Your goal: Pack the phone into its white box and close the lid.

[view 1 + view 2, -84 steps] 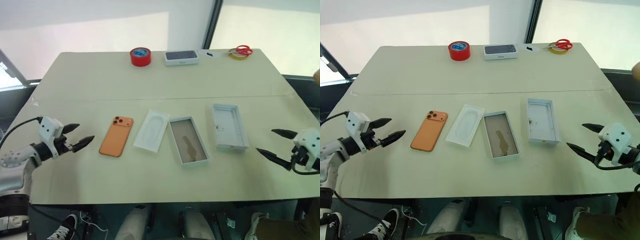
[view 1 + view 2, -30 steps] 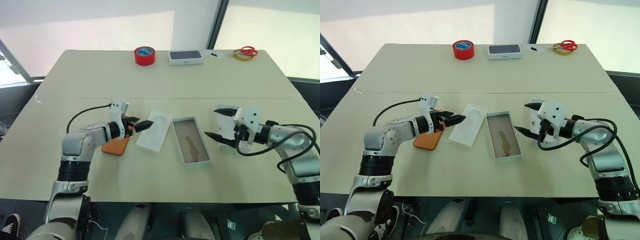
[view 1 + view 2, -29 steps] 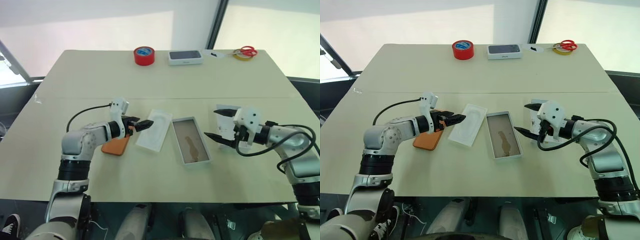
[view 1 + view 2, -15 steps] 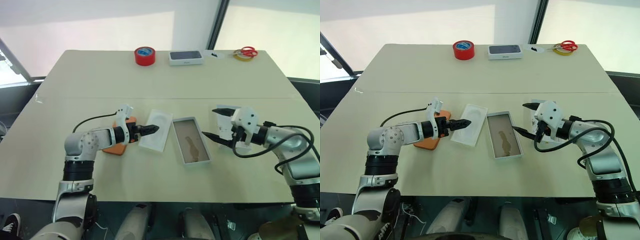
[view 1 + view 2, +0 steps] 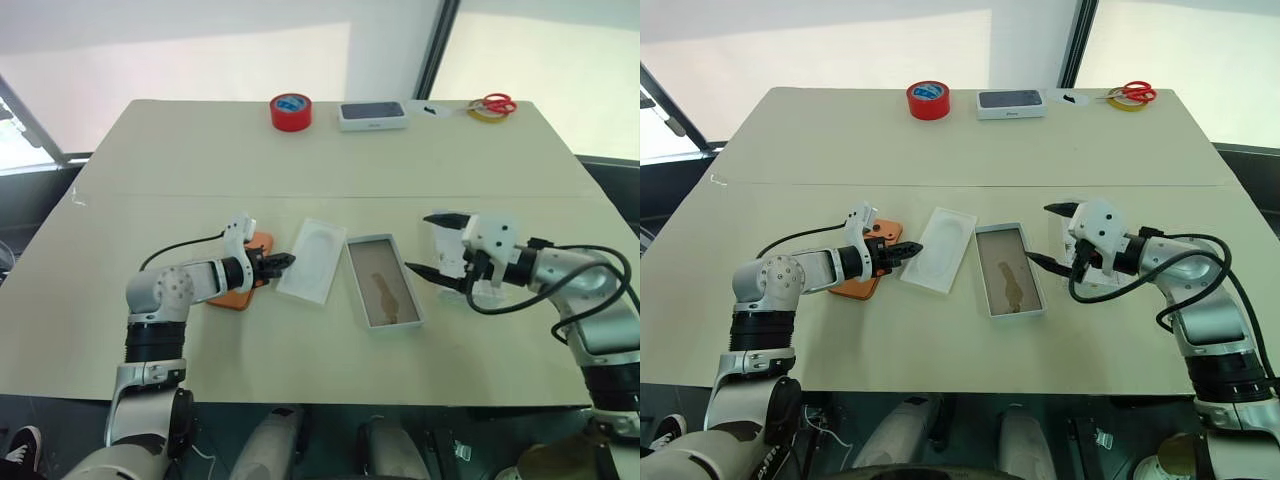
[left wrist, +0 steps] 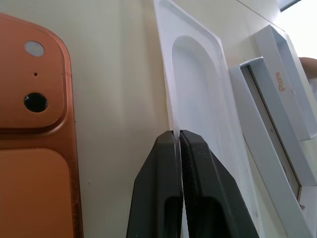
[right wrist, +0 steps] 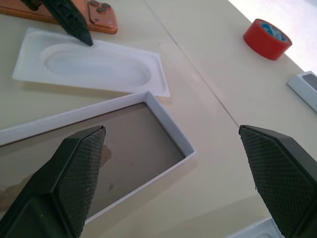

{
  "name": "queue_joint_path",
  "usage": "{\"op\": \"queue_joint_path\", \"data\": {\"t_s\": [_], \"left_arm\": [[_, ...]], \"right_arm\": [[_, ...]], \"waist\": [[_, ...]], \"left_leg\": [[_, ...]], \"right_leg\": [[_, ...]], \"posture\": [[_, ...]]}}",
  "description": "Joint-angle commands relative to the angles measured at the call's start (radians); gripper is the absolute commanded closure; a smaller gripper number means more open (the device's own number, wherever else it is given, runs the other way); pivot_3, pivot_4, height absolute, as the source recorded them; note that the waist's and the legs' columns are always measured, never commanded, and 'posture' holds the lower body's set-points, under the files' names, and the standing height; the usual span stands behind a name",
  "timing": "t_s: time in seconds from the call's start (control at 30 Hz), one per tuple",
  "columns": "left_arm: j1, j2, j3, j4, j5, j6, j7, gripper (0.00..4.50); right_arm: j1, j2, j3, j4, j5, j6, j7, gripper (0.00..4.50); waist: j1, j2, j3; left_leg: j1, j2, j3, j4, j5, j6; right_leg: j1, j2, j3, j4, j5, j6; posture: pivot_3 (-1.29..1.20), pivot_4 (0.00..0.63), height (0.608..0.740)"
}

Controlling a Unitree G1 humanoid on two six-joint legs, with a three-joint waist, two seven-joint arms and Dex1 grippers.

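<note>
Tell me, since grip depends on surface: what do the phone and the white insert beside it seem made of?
Phone: probably matte glass or metal, an even orange with soft sheen. White insert: looks like moulded paper pulp or thin plastic, matte, with a smoothly pressed oval recess; the left hand is shut on its edge.

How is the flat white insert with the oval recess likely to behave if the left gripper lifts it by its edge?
The flat white insert with the oval recess looks thin and moulded, so it is probably very light and may flex or droop from an edge grip. The left gripper is pinched on its thin rim only, so it could slip or swing. It seems unlikely to break.
</note>
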Motion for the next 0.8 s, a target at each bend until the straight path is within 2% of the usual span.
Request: {"op": "queue_joint_path", "data": {"t_s": [0.03,0.17,0.3,0.4,0.63,0.8], "left_arm": [[-0.005,-0.002,0.04,-0.027,-0.03,-0.021,-0.002,4.46],[-0.024,-0.015,0.107,-0.031,-0.081,-0.011,0.015,4.46],[-0.028,-0.042,0.174,-0.072,-0.149,-0.009,0.033,4.46],[-0.002,-0.047,0.167,-0.114,-0.148,-0.031,0.051,4.5],[0.034,-0.076,0.174,-0.172,-0.157,-0.112,0.085,4.5],[0.019,-0.089,0.201,-0.173,-0.21,-0.115,0.103,4.5]], "right_arm": [[0.081,-0.046,0.059,-0.092,-0.004,-0.037,0.101,0.0],[0.1,-0.089,0.097,-0.079,-0.001,-0.065,0.195,0.0],[0.069,-0.061,0.136,-0.066,0.01,-0.029,0.233,0.0],[0.025,-0.025,0.201,0.018,-0.062,-0.043,0.226,0.9],[-0.039,-0.016,0.259,0.106,-0.12,-0.065,0.251,4.47],[-0.121,0.055,0.249,0.138,-0.101,-0.05,0.217,4.47]], "waist": [[0.0,0.0,0.0],[-0.005,0.0,0.0],[-0.007,-0.001,0.0],[-0.006,-0.001,0.001],[0.001,-0.002,0.001],[-0.003,-0.002,0.001]], "left_leg": [[0.0,0.0,0.0,0.0,0.0,0.0],[0.0,0.0,0.0,0.001,0.0,0.0],[0.0,0.0,0.0,0.001,0.0,0.0],[0.0,0.0,0.0,0.001,0.0,0.0],[0.0,0.0,0.0,0.002,0.0,0.0],[0.0,0.0,0.0,0.001,0.0,0.0]], "right_leg": [[0.0,0.0,0.0,0.0,0.0,0.0],[0.0,0.0,0.0,0.0,0.0,0.0],[0.001,0.0,0.0,0.0,0.0,0.0],[0.0,0.0,0.0,0.0,0.0,0.0],[0.001,0.0,0.0,0.0,0.0,0.0],[0.001,0.0,0.0,0.0,0.0,0.0]], "posture": [[0.0,0.15,0.736],[0.0,0.15,0.736],[0.0,0.15,0.736],[0.0,0.15,0.736],[0.0,0.15,0.736],[0.0,0.15,0.736]]}}
